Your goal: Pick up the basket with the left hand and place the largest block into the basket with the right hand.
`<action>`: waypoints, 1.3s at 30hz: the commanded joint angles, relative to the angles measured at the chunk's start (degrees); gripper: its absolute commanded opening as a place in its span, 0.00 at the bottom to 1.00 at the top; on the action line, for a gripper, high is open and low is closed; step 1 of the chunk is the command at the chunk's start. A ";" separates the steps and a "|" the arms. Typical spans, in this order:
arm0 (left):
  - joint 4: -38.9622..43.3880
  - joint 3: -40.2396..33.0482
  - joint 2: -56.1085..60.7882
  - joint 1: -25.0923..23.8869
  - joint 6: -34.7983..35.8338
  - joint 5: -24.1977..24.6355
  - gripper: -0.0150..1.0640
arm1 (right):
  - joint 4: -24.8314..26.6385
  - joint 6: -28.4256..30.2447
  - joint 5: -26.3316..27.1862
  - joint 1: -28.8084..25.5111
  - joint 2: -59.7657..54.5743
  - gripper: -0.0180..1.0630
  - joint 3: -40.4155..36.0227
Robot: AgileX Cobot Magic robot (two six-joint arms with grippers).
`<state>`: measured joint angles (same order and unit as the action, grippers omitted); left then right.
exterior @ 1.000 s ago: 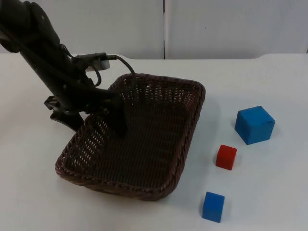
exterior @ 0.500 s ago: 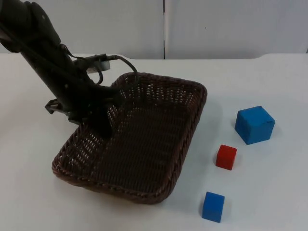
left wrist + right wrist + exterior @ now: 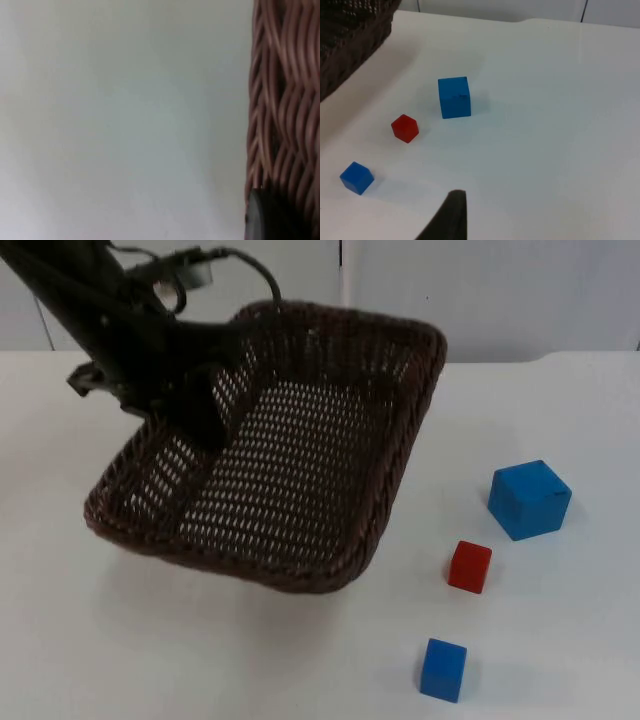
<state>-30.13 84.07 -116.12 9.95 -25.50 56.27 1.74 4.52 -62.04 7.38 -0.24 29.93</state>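
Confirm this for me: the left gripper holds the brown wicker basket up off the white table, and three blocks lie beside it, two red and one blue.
One detail is wrong: the colours are swapped. The top view shows two blue blocks, the large blue block and the small blue block, with one small red block between them. The rest stands: the left gripper holds the brown wicker basket up off the white table.

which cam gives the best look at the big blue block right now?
Right wrist view: the big blue block sits unobstructed on the table, top and one side visible, with the right hand waiting above. Top view also shows it, farther off, beyond the red block. Left wrist view has the basket weave instead.
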 commanded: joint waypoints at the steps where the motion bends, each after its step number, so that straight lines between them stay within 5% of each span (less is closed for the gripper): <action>1: -1.98 0.25 2.98 0.01 0.98 2.44 0.01 | -0.04 -0.01 0.17 -0.37 0.24 0.99 -0.27; 10: -2.85 -7.04 11.50 -0.71 2.23 1.30 0.01 | -0.04 -0.01 0.17 -0.37 0.24 0.99 -0.27; 23: -9.57 -25.54 28.67 -11.29 2.23 1.87 0.01 | 0.06 -0.01 0.17 -0.37 0.24 0.99 -0.27; 39: -8.58 -37.00 35.51 -12.29 2.54 1.02 0.01 | 0.06 -0.01 0.17 -0.37 0.24 0.99 -0.27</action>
<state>-37.22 47.63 -81.43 -2.19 -23.48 56.34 1.74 4.52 -62.04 7.38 -0.24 29.93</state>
